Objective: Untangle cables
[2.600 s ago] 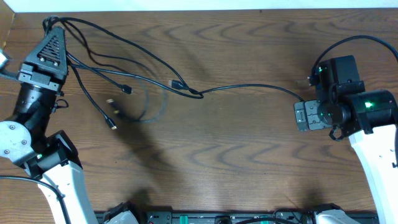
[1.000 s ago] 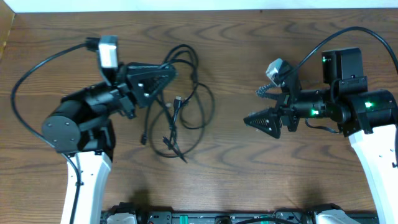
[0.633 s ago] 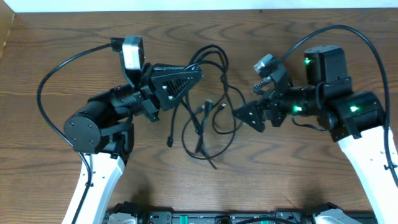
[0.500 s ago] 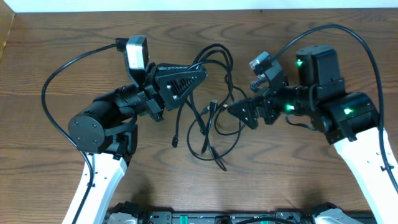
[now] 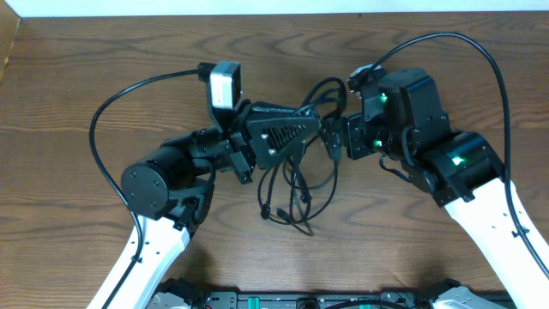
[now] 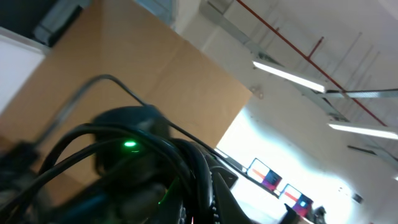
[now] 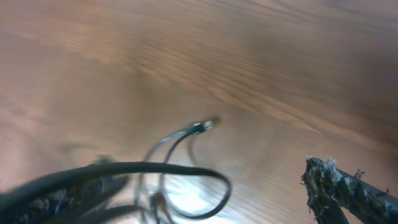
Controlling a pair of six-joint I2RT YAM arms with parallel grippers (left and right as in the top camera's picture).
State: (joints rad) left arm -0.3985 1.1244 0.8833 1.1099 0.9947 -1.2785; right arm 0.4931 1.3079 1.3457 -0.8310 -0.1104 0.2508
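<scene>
The tabletop (image 5: pixel 129 60) is brown wood with wavy lines. Thin black cables (image 5: pixel 296 193) bunch up between the left tool (image 5: pixel 319 118) and the right tool (image 5: pixel 341 142). Their low loops seem to rest on the wood just below both.

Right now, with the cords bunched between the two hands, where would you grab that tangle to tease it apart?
Probably the loose plug end at the overhead view's lower left of the cables, approached from the near edge of the table. Strands there spread out singly, whereas up by the left hand and right hand they crowd into one bundle.
</scene>
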